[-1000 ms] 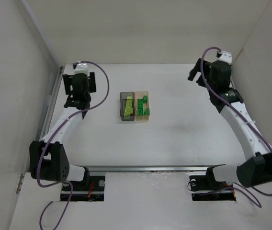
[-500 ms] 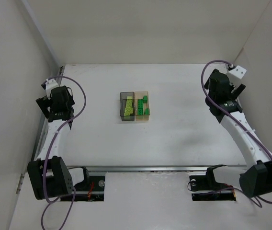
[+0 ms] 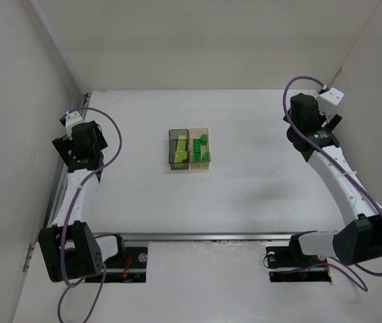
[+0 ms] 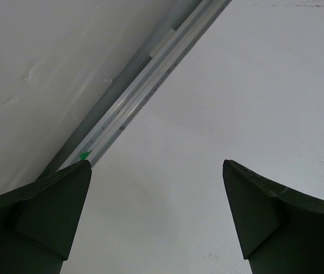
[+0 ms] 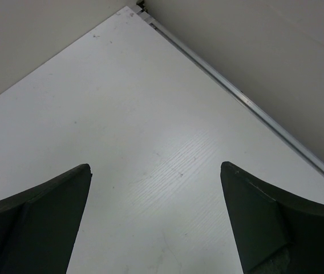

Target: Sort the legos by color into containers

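Plainly, the bench (image 3: 258,134) is a flat white board, and close up in the right wrist view we see a faint wood-like grain in it. A grooved aluminium rail (image 4: 145,91) runs along its left edge, against a matt white wall (image 4: 36,57). A thinner metal strip (image 5: 253,108) edges the right side. Purple cables (image 3: 118,134) loop over both white arms.

We find the left fingers (image 4: 42,217) dark, matt and wedge-shaped. They are spread wide apart over bare bench just beside the rail. The right fingers (image 5: 276,222) have the same shape and are likewise held wide apart, over the bench's far right corner. Both pairs are well apart from the bins.

Mid-bench, two small rectangular translucent bins stand touching, long side to long side. The smoky grey bin (image 3: 178,132) on the left holds the pale yellow-green bricks (image 3: 180,149). The amber bin (image 3: 199,165) on the right holds the dark green bricks (image 3: 200,145). From above the bricks are too small for us to count them or see their studs.
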Robot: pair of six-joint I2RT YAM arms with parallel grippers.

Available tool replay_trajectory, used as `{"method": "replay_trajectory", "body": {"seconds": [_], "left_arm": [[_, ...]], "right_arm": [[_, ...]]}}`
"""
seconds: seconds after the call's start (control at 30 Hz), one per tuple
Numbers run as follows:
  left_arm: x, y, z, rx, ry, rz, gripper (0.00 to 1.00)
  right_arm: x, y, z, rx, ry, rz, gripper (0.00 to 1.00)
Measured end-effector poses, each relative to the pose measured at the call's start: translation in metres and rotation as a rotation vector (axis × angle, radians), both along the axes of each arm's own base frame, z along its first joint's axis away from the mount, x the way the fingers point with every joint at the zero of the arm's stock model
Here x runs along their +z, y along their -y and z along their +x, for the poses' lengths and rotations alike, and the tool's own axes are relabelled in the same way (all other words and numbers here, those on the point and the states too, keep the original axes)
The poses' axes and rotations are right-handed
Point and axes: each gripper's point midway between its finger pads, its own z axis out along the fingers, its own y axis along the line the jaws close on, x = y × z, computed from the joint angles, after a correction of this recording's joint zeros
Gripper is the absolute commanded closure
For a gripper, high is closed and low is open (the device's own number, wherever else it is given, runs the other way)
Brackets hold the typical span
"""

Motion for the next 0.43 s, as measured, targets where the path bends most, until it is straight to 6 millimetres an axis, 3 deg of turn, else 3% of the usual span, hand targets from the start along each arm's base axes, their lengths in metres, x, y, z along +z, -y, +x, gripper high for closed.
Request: {"method": "replay_trajectory", "body": {"seconds": [0.43], "left_arm": [[-0.022,0.008,-0.006,-0.039,-0.042,-0.029,0.01]], "right_arm": [[0.016,0.0,-0.007,0.003,0.065,0.03,0.0]]}}
